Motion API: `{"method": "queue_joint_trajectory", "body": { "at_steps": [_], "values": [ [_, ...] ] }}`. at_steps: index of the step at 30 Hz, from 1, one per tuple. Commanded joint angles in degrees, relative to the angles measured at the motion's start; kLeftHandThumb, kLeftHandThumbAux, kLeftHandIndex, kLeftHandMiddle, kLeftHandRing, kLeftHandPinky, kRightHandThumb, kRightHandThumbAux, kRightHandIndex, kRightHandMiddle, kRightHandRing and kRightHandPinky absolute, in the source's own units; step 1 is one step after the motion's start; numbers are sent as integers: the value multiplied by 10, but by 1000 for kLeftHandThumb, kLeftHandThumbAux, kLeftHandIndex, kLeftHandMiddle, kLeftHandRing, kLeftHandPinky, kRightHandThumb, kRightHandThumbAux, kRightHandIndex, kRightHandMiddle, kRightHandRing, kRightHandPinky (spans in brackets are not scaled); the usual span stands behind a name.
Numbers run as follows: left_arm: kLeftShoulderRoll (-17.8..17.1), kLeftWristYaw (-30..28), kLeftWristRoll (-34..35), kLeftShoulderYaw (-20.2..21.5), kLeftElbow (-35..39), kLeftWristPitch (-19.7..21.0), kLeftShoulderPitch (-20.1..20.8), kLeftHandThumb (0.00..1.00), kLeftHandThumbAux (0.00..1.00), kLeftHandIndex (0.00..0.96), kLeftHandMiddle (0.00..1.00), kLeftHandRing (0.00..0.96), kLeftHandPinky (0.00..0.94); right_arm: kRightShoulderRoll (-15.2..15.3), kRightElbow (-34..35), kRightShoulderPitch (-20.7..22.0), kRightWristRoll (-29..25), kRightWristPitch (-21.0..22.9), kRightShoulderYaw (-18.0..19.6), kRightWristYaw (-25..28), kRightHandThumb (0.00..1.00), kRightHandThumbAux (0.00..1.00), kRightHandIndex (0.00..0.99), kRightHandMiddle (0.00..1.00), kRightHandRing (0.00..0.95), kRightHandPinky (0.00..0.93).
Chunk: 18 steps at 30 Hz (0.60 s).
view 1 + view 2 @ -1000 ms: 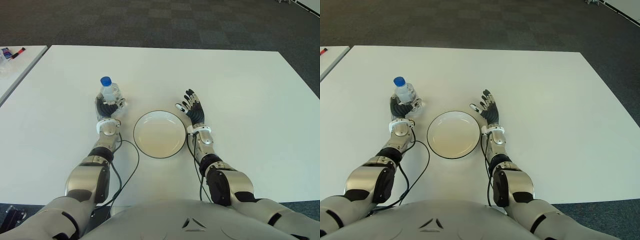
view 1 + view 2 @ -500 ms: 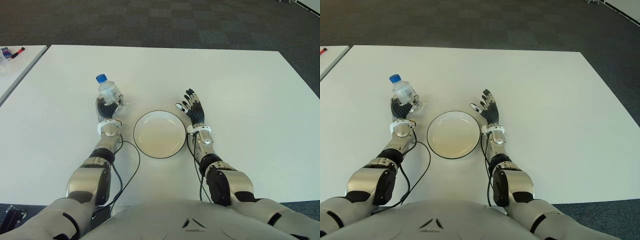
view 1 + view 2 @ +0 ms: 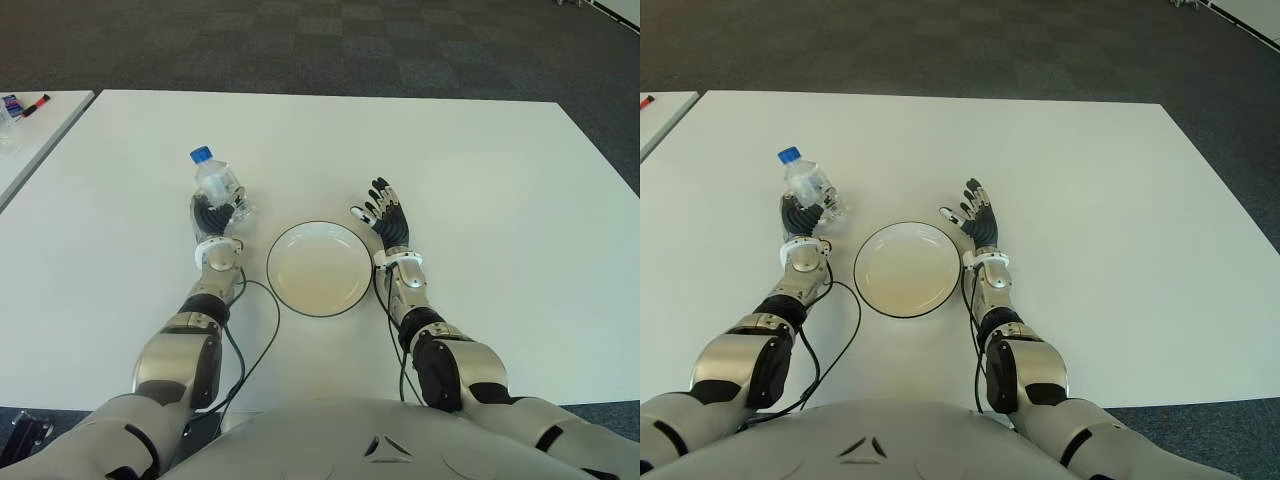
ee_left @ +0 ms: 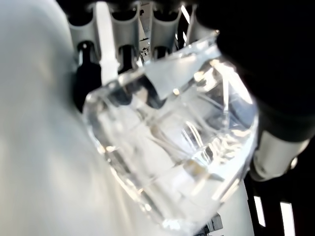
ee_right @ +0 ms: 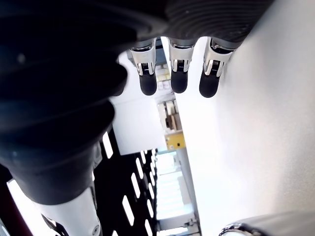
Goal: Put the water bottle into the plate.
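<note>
Fingers of the left hand wrap the clear water bottle, gripped and tilted with its blue cap leaning away from the plate. The bottle is beside the plate's left rim, not over it. The right hand, fingers extended and holding nothing, shows beside the plate's right rim on the white table. Grasp achieved; transfer and placement into the plate remain.

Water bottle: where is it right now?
In the eye views the water bottle sits in the left hand, tilted, over the table just left of the plate; the right hand shows open on the plate's right.
</note>
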State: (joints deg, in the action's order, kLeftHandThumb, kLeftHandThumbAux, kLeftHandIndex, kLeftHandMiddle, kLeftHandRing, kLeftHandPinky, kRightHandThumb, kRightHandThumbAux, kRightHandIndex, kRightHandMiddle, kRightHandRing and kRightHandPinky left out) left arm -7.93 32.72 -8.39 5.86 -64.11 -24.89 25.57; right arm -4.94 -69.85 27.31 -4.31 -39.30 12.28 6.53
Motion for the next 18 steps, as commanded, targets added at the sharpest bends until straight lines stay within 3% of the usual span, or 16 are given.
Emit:
{"method": "queue_joint_trajectory", "body": {
  "at_steps": [1,9,15,18],
  "values": [
    [1,6,5,5,-7,-7,6,852,664,411,518,745,753,-1,-28,-34,-3,34,4,0,54,866,61,59,54,110],
    [12,-2,25,18,8,-22,2,853,668,402,521,795,805,0,-29,-35,-4,30,5,3,55,867,64,61,55,108],
    [38,7,28,21,121,-24,-39,854,669,398,524,833,798,1,-29,-35,-6,31,6,10,56,874,64,59,54,108],
    [43,-14,28,14,161,-52,-58,854,668,398,525,844,784,0,-29,-34,-8,31,8,11,56,881,66,60,55,111]
  ]
}}
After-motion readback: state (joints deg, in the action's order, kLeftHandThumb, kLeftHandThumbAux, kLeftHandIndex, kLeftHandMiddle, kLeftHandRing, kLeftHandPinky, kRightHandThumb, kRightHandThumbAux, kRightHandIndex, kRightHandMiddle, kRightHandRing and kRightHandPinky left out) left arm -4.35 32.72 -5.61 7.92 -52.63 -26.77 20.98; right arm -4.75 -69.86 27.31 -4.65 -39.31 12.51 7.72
